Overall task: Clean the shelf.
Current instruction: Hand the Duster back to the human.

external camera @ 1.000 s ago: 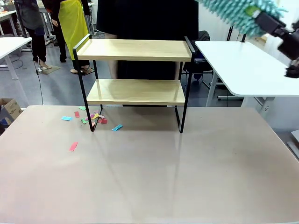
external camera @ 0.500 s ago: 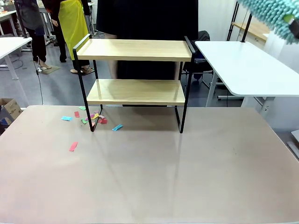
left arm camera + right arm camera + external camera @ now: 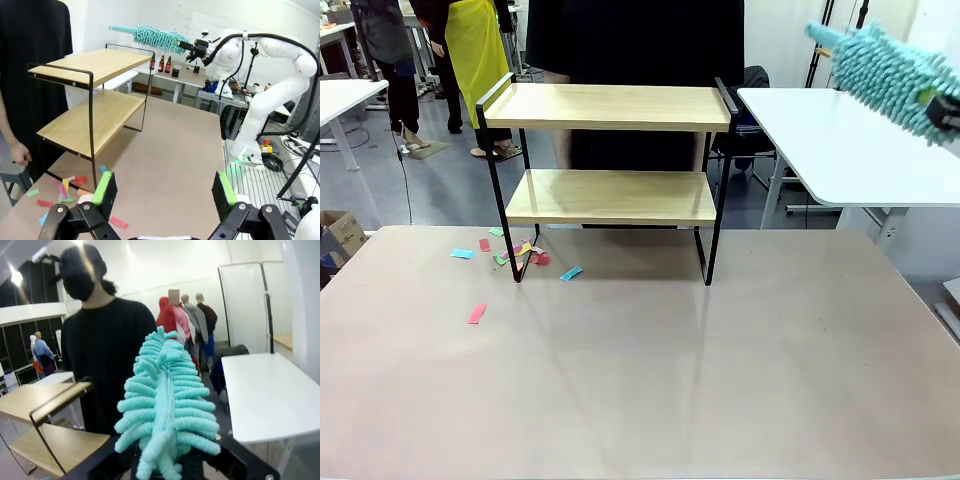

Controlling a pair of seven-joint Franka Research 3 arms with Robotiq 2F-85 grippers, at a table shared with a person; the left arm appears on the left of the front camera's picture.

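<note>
The shelf [image 3: 610, 150] stands at the table's far middle, both wooden boards bare. Coloured paper scraps [image 3: 515, 252] lie on the table by its left legs. A fluffy teal duster [image 3: 885, 70] hangs in the air to the upper right of the shelf, its tip pointing left. My right gripper [image 3: 197, 48] is shut on the duster's handle, level with the top board and away from it. In the right wrist view the duster [image 3: 165, 410] rises straight ahead, with the shelf [image 3: 35, 400] lower left. My left gripper [image 3: 164, 189] is open above the table, and the shelf [image 3: 95, 70] lies to its left.
A person in black [image 3: 635, 40] stands right behind the shelf, one hand [image 3: 20, 152] hanging low. A white-topped table [image 3: 850, 150] stands to the right. One red scrap [image 3: 477, 314] lies apart, nearer to me. The near half of the table [image 3: 670, 400] is bare.
The duster has swung to the right and come down from the top edge. My right gripper has slid to the right edge of the front view. The shelf and scraps have not moved.
</note>
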